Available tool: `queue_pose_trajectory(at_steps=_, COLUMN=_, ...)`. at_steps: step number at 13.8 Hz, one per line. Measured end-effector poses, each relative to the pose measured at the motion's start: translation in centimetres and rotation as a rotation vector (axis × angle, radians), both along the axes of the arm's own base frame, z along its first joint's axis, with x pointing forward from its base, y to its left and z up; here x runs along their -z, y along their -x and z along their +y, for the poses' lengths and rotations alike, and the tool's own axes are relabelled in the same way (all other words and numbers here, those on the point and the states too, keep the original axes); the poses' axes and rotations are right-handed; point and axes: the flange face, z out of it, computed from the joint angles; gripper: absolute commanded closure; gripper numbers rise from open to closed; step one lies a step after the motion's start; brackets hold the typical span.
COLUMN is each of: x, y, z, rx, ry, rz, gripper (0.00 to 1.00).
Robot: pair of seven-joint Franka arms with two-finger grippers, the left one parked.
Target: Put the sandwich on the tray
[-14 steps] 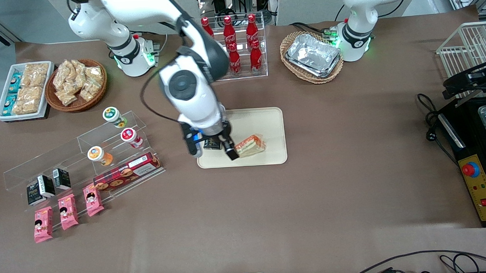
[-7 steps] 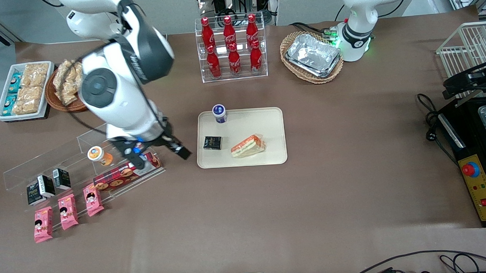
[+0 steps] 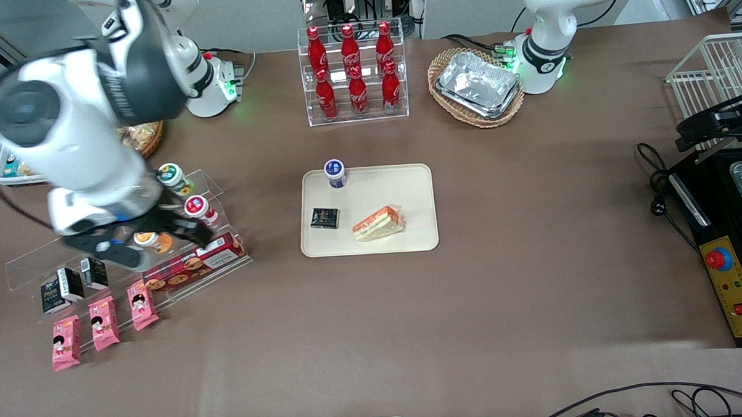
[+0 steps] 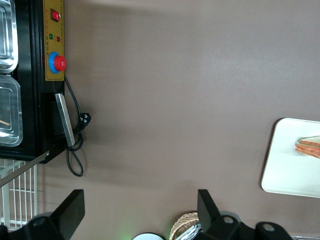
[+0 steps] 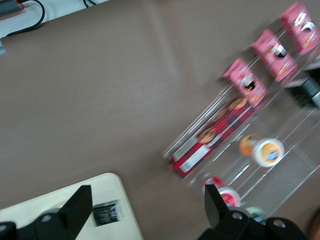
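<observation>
Nearest the front camera, I see three pink snack packets lying in a row on the front step of a clear acrylic stepped rack toward the working arm's end. Just above them the same rack holds a red biscuit box, small black cartons and round-lidded cups.

The claw hangs above this rack, over the cup row, well apart from the tray. Its two fingers stand spread with nothing between them; I read it as open and empty. In the right wrist view both fingertips frame a wide gap over bare desk and the tray corner.

At mid-desk lies the tray, flat on the desk. The sandwich rests on it, in the half nearer the front camera, free of any grip. Beside the sandwich, also on the tray, lies a small black packet. A blue-lidded cup stands upright at the tray's farther edge.

Farthest from the camera I see a clear rack of red bottles and a wicker basket of foil trays
</observation>
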Motion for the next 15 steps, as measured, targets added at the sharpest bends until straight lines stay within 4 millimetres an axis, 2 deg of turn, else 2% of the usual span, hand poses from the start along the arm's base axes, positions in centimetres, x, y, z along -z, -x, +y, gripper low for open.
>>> queue_pose_trajectory(at_steps=3, x=-2.0, y=-0.4, z=-8.0, rx=-0.095, ry=0.003, rz=0.008, gripper=0.00)
queue_pose_trajectory(at_steps=5, x=-2.5, y=-0.6, z=-13.9, rx=-0.144, ry=0.000, rz=0.014, gripper=0.00)
queue_pose_trajectory(at_steps=6, x=-2.4, y=-0.7, z=-16.4, rx=-0.166, ry=-0.010, rz=0.018, gripper=0.00)
queue_pose_trajectory(at_steps=8, x=-2.2, y=-0.7, z=-20.0, rx=-0.195, ry=-0.026, rz=0.022, gripper=0.00)
queue_pose_trajectory(at_steps=10, x=-2.8, y=-0.4, z=-21.6, rx=-0.210, ry=-0.022, rz=0.015, gripper=0.00)
queue_pose_trajectory(at_steps=15, x=-5.8, y=1.3, z=-21.8, rx=-0.217, ry=-0.021, rz=-0.033, gripper=0.00)
